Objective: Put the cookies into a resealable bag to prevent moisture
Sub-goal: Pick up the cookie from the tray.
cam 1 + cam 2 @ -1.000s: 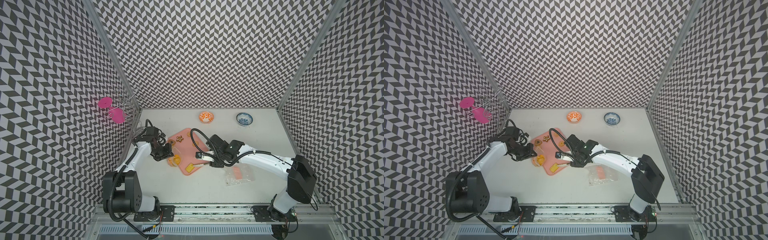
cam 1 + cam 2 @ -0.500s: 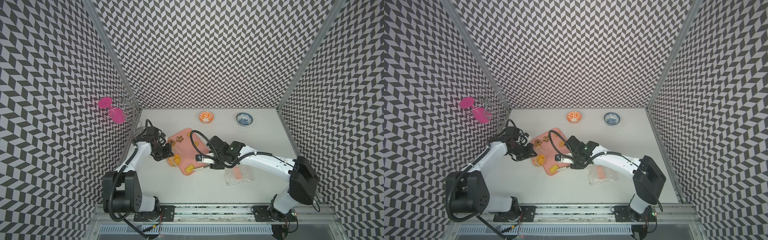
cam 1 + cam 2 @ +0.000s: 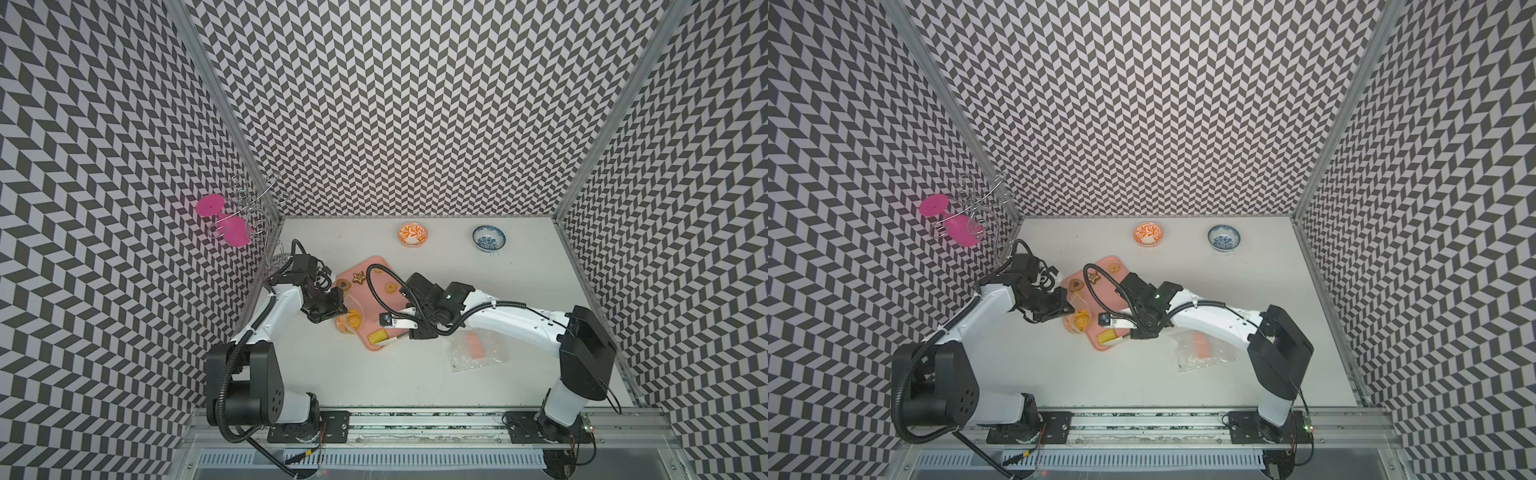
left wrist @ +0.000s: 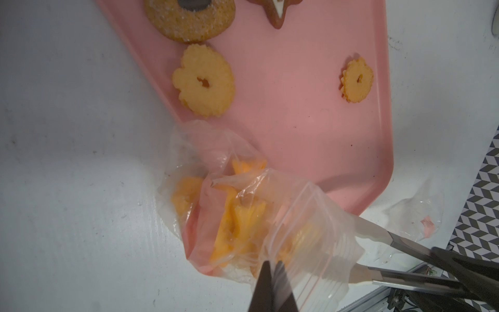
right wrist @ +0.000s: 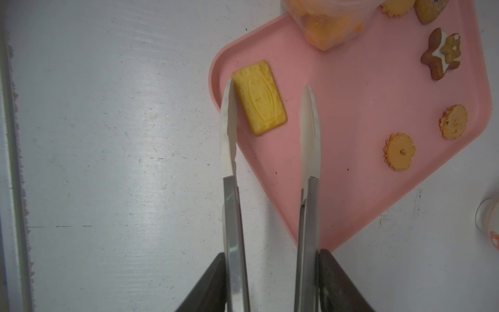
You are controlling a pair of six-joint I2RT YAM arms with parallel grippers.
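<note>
top views both show you the pink tray [image 3: 372,311] mid-frame, the resealable bag [image 3: 345,328] of cookies [image 4: 243,224] at its lower-left edge pinched tight by the left gripper [image 4: 272,281], the right gripper [image 5: 272,286] clasping tongs [image 5: 232,216], parted tips straddling a yellow rectangular cookie [image 3: 377,336].

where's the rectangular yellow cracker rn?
In the right wrist view the rectangular cracker lies flat in a pink tray corner, between the tongs' tips and right beside one; in both top views that is the tray's lowest corner.
</note>
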